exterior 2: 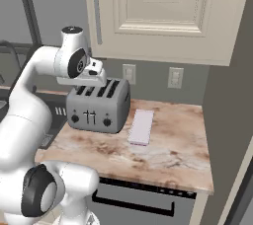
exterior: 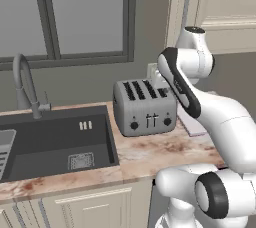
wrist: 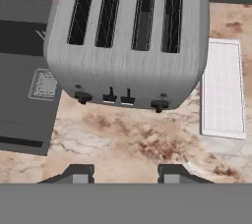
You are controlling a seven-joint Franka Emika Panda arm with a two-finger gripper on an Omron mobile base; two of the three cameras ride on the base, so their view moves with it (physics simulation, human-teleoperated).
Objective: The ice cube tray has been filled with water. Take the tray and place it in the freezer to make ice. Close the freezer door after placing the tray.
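While the gripper (wrist: 125, 173) hovers parted and empty above the four-slot toaster (wrist: 129, 41), ice cube tray (wrist: 223, 88) flat on counter (wrist: 128, 144) just beside toaster.

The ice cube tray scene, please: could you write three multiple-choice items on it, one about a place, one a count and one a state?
1. Where does the ice cube tray lie?
A. in the sink
B. on the counter beside the toaster
C. on top of the toaster

2. How many slots does the toaster have?
A. two
B. four
C. six

3. What is the state of the gripper?
A. open, holding nothing
B. shut on the tray
C. shut on the faucet

Answers:
1 B: the right base view shows it flat on the marbled counter, next to the toaster.
2 B: the hand view shows four dark slots.
3 A: its fingertips stand apart over bare counter.
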